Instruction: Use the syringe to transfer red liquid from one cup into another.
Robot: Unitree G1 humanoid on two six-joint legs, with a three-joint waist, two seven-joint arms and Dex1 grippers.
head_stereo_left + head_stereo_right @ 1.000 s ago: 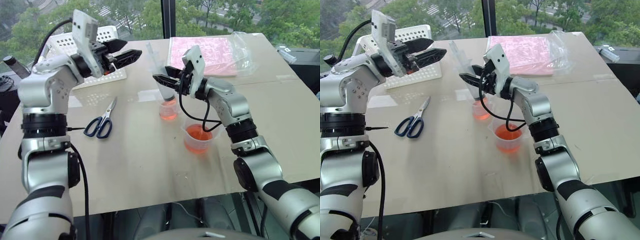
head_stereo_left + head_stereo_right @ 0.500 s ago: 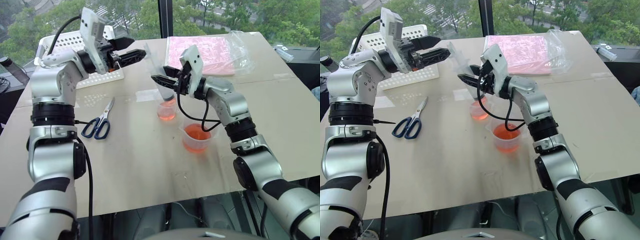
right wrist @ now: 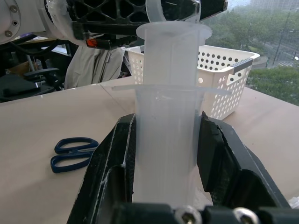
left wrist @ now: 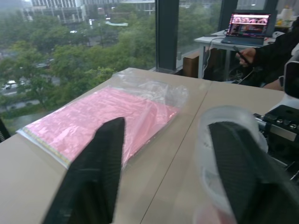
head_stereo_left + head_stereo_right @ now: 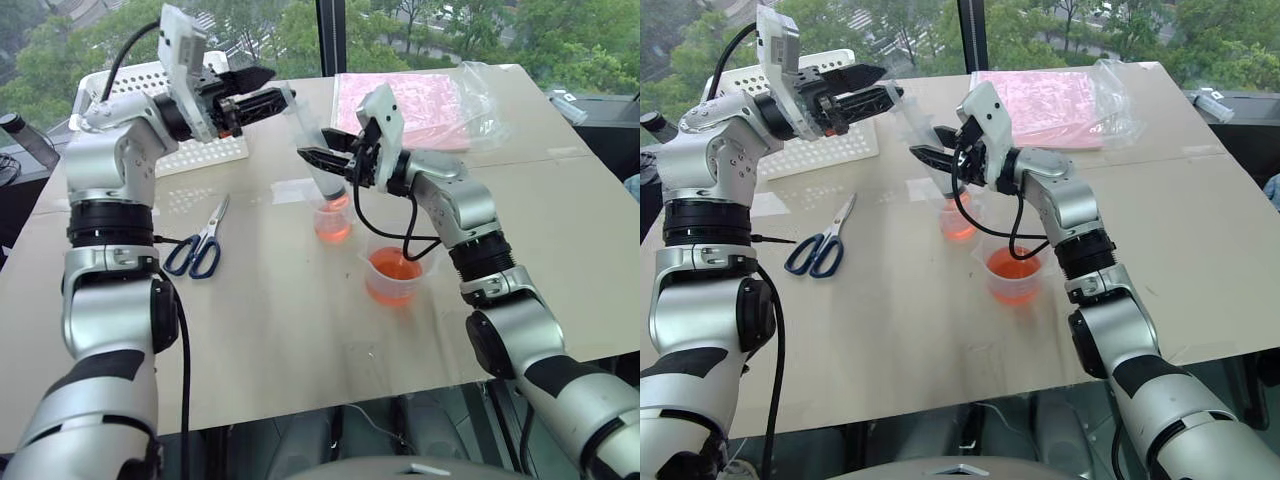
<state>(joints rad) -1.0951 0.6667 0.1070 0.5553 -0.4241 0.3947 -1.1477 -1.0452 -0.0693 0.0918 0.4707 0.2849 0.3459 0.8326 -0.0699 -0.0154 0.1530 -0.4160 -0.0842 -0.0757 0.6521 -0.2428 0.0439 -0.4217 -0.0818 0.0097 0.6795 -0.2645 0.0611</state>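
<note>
Syringe (image 3: 166, 116) — clear smooth plastic; table (image 5: 300, 330) — matt board.

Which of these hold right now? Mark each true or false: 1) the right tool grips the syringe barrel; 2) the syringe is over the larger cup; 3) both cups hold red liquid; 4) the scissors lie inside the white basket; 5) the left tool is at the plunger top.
1) True: the right tool is clamped on the syringe barrel.
2) False: the syringe stands over the smaller cup, not the larger cup.
3) True: red liquid shows in both.
4) False: the scissors lie on the table, outside the white basket.
5) True: the left tool is at the plunger's top.
</note>
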